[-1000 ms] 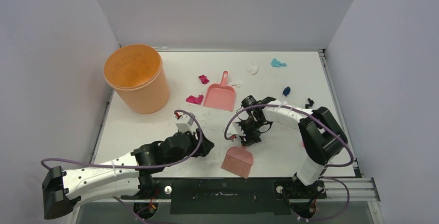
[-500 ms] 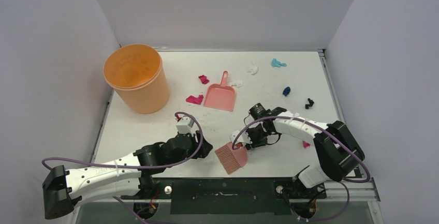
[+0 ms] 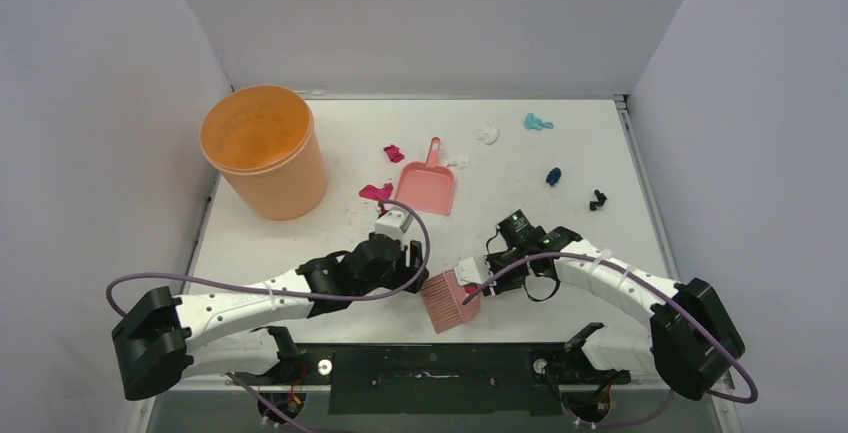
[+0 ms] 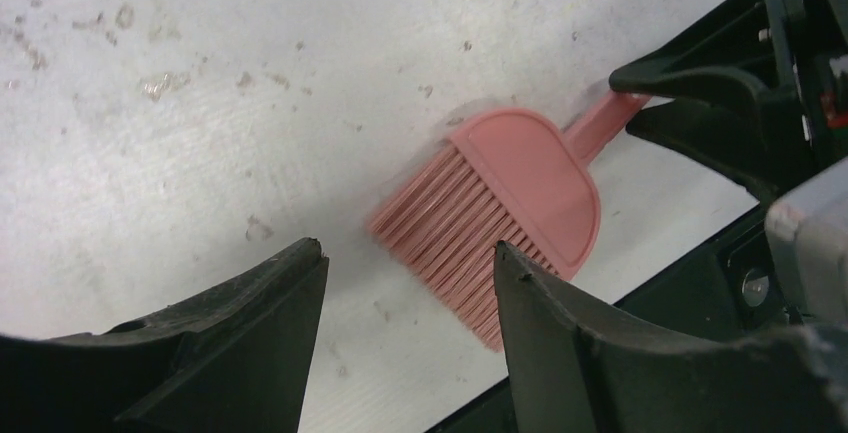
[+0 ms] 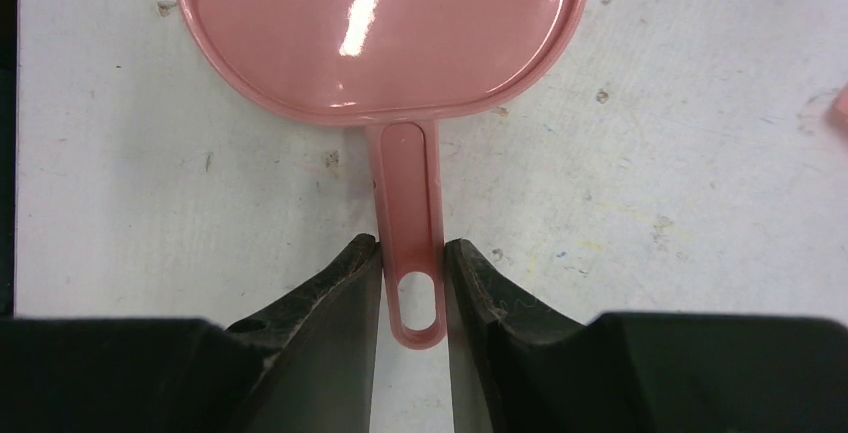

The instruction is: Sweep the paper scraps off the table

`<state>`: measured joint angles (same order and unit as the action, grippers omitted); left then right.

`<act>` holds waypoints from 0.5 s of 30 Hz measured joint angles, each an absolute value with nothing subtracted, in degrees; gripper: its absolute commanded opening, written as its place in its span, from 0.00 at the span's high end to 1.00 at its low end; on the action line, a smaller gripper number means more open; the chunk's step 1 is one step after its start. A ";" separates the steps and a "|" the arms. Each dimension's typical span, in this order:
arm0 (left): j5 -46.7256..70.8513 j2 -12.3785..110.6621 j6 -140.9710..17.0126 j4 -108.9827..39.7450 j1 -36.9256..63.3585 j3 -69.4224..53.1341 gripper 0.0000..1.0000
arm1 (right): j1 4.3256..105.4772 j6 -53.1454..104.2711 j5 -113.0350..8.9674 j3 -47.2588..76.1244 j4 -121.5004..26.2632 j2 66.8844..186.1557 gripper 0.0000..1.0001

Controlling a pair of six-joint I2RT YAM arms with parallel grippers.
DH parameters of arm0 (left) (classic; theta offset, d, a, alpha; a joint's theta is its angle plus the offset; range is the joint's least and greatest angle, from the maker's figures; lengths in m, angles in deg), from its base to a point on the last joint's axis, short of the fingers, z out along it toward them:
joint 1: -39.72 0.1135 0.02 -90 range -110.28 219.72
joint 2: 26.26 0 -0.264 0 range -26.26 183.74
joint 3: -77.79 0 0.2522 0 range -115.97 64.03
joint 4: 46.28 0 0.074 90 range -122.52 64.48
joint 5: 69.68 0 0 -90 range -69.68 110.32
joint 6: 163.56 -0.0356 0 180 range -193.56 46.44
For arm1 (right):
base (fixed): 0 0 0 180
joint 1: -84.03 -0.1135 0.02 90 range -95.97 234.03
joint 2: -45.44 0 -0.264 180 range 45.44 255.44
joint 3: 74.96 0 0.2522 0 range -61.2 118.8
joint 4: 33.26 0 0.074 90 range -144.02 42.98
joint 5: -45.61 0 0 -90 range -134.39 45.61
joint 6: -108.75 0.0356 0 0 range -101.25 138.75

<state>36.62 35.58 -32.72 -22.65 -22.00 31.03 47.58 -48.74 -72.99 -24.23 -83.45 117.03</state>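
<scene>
Right gripper (image 5: 412, 253) now clamped on brush (image 5: 380, 23) handle, brush shifted; left gripper (image 4: 405, 253) open, closer; scraps (image 3: 377, 192) unswept, sweeping can begin.

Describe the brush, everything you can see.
Pink plastic hand brush: smooth half-round head, a row of pink bristles, and a thin flat handle with a hanging slot at its end. It sits near-flat by the near edge of the table, bristles toward the left. The right gripper is shut on the handle, its fingers pressing either side. Whether the bristles touch the table cannot be told.
</scene>
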 measured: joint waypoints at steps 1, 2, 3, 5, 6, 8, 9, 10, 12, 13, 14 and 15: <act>36.05 36.96 -33.72 -23.13 -21.43 29.94 0.40 | 47.49 -48.45 -72.93 -24.32 -83.38 116.03 0.95; 35.02 38.66 -34.66 -23.89 -20.66 28.65 0.40 | 47.39 -48.14 -72.84 -24.43 -83.29 115.04 0.95; 34.10 40.50 -35.50 -24.83 -20.01 27.49 0.40 | 47.28 -47.99 -72.75 -24.58 -83.21 114.12 0.95; 32.12 43.99 -36.78 -27.48 -18.98 26.05 0.40 | 47.17 -47.73 -72.66 -25.02 -82.97 112.51 0.95; 31.39 45.13 -37.13 -28.74 -18.74 25.94 0.40 | 47.12 -47.55 -72.64 -25.41 -82.81 111.81 0.95; 28.64 47.84 -38.49 -32.24 -18.24 26.09 0.40 | 47.01 -47.36 -72.60 -26.39 -82.53 110.54 0.95; 27.44 48.96 -39.12 -34.10 -18.13 26.27 0.40 | 46.93 -47.31 -72.53 -27.01 -82.29 109.99 0.95; 26.28 49.98 -39.82 -36.02 -17.95 26.46 0.40 | 46.82 -47.29 -72.45 -27.64 -82.16 109.43 0.95; 23.99 52.06 -41.24 -39.56 -17.65 26.70 0.40 | 46.80 -47.23 -72.38 -28.65 -82.18 108.49 0.95; 22.83 53.22 -41.83 -41.14 -17.47 26.70 0.40 | 46.77 -47.16 -72.36 -28.97 -82.14 108.09 0.95; 21.78 54.36 -42.55 -42.76 -17.28 26.70 0.40 | 46.71 -47.14 -72.29 -29.26 -82.01 107.74 0.95; 20.60 55.27 -43.12 -44.57 -17.10 26.70 0.40 | 46.66 -47.14 -72.23 -29.52 -81.85 107.31 0.95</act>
<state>20.60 55.27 -43.12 -44.57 -17.10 26.70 46.66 -47.14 -72.23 -29.52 -81.85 107.31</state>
